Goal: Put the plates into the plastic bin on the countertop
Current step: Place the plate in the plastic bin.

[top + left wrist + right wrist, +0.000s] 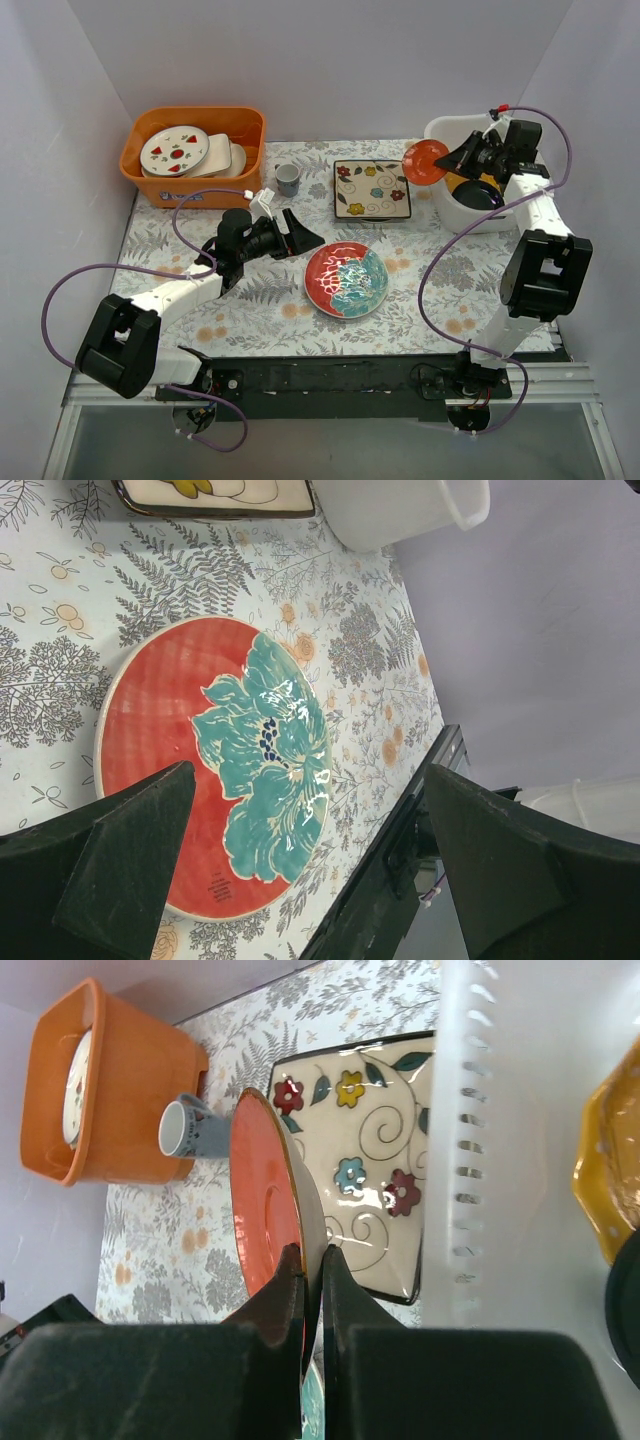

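Observation:
My right gripper [313, 1252] is shut on the rim of an orange round plate [262, 1192], held on edge just left of the white plastic bin [448, 203] and above the countertop [250, 300]; the plate also shows in the top view [424, 160]. The bin's slotted wall [468, 1140] holds a yellow scalloped plate [605, 1185] and a dark round plate [478, 193]. A cream square floral plate [371, 189] lies beside the bin. A red-and-teal round plate [346, 279] lies mid-table. My left gripper [305, 234] is open, empty, left of it; the plate shows in the left wrist view [215, 765].
An orange bin [193, 152] at the back left holds a white round plate with red and green marks [174, 149] and plain pale dishes. A small grey-blue cup [288, 178] stands between the orange bin and the floral plate. Purple cables loop beside both arms. Walls close in on three sides.

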You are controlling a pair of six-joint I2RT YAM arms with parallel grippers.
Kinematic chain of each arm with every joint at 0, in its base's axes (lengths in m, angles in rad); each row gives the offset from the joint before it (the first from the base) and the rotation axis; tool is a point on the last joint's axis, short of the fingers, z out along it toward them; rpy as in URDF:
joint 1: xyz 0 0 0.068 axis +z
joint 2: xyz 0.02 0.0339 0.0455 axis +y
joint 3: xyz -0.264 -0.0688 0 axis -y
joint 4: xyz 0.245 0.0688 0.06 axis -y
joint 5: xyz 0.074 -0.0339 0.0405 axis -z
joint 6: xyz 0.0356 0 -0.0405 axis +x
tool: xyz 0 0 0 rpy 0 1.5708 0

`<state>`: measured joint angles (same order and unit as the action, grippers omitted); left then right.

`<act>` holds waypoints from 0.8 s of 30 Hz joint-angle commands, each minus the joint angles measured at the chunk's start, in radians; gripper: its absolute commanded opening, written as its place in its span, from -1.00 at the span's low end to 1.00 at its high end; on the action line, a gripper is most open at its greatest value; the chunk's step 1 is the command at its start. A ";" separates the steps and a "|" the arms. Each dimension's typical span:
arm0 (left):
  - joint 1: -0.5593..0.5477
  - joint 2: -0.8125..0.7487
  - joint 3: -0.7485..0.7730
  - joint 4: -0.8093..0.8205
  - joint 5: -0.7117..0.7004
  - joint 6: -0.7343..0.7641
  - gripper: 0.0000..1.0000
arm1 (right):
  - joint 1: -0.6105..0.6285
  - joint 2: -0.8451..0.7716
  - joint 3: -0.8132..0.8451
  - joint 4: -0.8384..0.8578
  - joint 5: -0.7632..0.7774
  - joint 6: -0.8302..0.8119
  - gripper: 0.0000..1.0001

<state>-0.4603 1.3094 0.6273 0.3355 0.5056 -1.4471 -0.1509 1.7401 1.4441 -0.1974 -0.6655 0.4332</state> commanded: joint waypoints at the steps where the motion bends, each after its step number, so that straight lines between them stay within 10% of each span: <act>1: 0.003 -0.027 -0.014 0.007 0.004 0.007 0.96 | -0.039 -0.027 0.052 0.010 0.050 0.036 -0.97; 24: 0.005 0.005 -0.005 0.025 0.025 -0.004 0.96 | -0.182 -0.070 -0.001 0.015 0.195 0.032 -0.97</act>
<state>-0.4603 1.3174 0.6262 0.3450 0.5140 -1.4555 -0.3222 1.7096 1.4414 -0.2302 -0.4820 0.4610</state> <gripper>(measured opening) 0.982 0.060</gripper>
